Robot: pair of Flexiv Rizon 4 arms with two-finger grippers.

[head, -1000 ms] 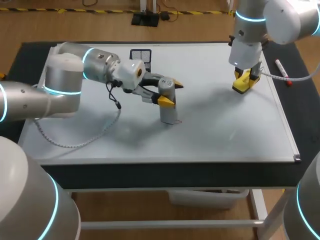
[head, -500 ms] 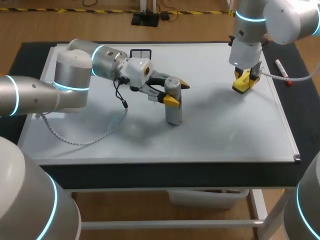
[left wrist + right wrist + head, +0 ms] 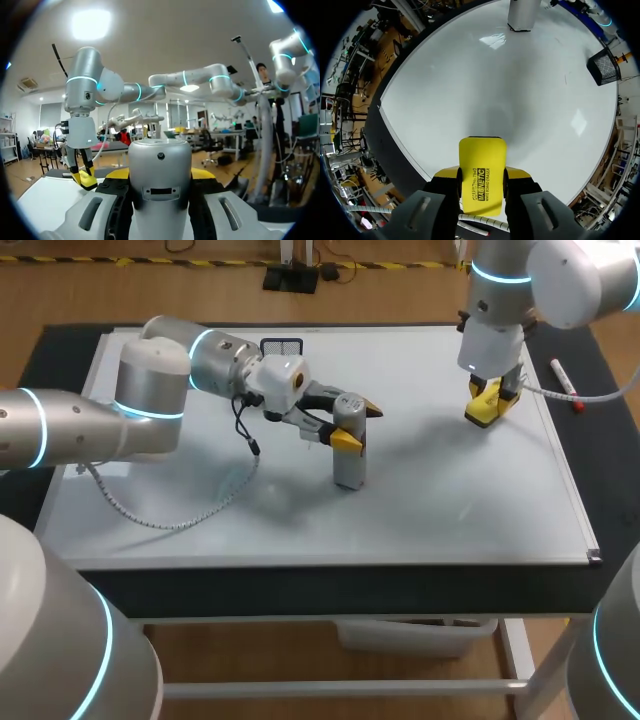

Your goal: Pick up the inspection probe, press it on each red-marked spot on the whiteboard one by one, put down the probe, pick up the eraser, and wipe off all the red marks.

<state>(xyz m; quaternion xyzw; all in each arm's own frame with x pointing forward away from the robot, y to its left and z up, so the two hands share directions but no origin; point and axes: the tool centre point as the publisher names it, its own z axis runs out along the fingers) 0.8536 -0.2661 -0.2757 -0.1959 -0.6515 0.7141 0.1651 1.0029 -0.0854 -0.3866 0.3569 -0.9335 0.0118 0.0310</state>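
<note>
Probing is being judged under way: the inspection probe is being pinched upright by the left gripper, base on the whiteboard's middle. The yellow eraser is being clamped between the right gripper's fingers above the board's right side; wiping is being left undone.

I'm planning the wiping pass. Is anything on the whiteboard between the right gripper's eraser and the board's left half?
Yes: the probe stands upright near the middle of the whiteboard, held by the left gripper, whose arm hangs over the left half. Nothing visible lies between the eraser and the probe.
</note>
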